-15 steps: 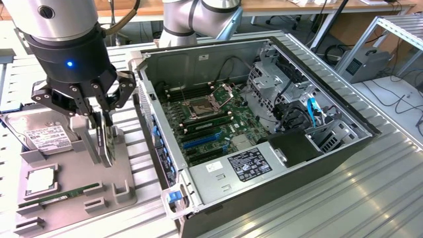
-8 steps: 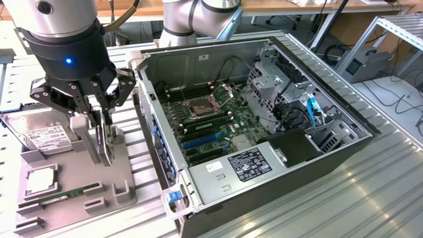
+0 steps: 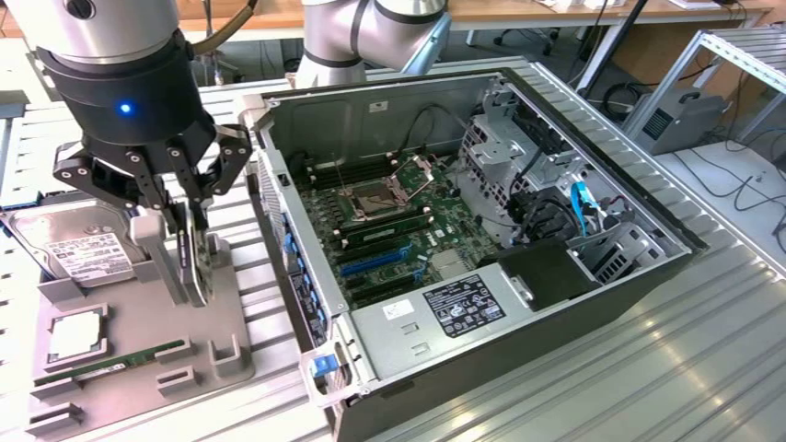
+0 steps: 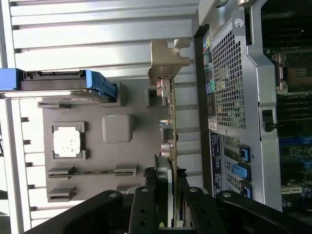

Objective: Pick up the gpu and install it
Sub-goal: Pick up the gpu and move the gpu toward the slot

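The gpu point(image 3: 206, 267) stands on edge, a slim dark card, over the grey holder tray point(image 3: 147, 322) at the exterior view's left. My gripper point(image 3: 186, 210) comes down on it from above, its black fingers shut on the card's two faces. In the wrist view the gpu point(image 4: 169, 122) appears edge-on, running out from between the fingers point(image 4: 146, 195) of my gripper point(image 4: 165, 175), with its pale metal bracket point(image 4: 165, 61) at the far end. Whether the card's lower edge still touches the tray, I cannot tell.
The tray also carries a silver hard drive point(image 3: 80, 249), a CPU point(image 3: 76, 336) and a green memory stick point(image 3: 110, 361). The open computer case point(image 3: 639, 198) lies beside it, motherboard with blue slots point(image 3: 375, 261) exposed. The case's rear wall point(image 4: 226, 73) is close alongside the card.
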Robot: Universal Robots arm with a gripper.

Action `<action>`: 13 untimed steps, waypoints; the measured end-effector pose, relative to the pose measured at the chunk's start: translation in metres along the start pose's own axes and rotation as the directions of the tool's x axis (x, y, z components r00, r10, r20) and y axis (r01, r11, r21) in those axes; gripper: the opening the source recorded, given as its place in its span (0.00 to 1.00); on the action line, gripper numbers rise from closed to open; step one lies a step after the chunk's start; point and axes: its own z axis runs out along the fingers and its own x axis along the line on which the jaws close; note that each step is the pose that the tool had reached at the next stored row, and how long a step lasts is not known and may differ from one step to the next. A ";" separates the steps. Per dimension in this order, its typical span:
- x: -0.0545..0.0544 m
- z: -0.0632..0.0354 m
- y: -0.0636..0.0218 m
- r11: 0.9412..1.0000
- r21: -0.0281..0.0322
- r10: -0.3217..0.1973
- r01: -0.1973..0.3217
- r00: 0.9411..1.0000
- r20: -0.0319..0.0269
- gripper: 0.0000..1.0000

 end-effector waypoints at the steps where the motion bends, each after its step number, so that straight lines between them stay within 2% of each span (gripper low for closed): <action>1: 0.000 -0.0007 0.0000 1.000 0.000 0.000 0.000 1.000 0.000 0.27; 13: 0.000 -0.0043 0.0002 1.000 0.000 0.000 0.000 1.000 0.000 0.27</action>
